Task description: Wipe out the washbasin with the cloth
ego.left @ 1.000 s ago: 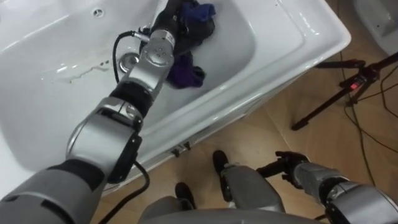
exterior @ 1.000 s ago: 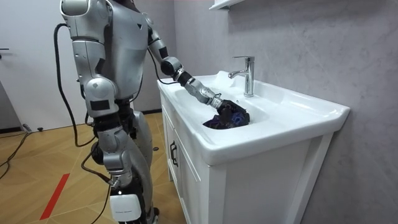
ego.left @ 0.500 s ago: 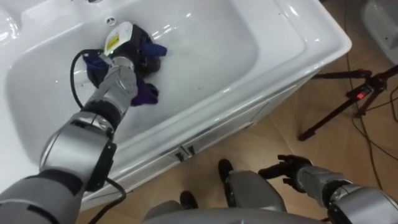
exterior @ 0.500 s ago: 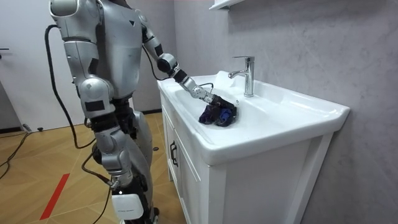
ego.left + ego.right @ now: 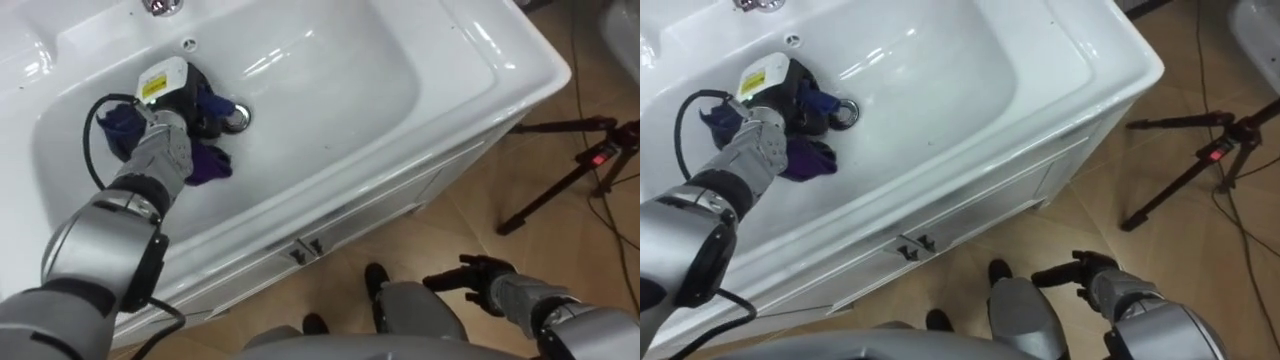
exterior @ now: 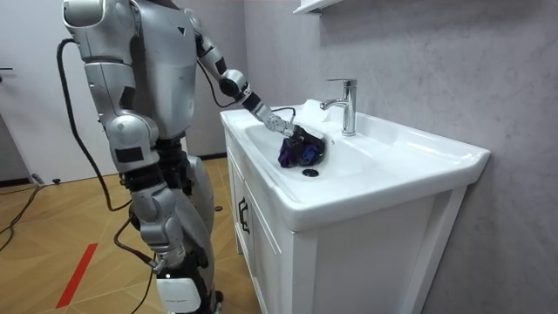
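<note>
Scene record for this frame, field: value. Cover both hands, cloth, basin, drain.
basin: white, on a white cabinet; robot stands at its front
cloth: purple and dark blue, bunched inside the basin
drain: uncovered, just right of the cloth
left hand: on the cloth, in the basin
right hand: low at the robot's side, fingers relaxed, empty
faucet: at the basin's back edge
tripod: on the floor, right

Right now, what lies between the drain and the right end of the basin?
Nothing: in the left eye view the basin is bare from the drain to its right wall. The cloth and left hand lie left of it.
</note>
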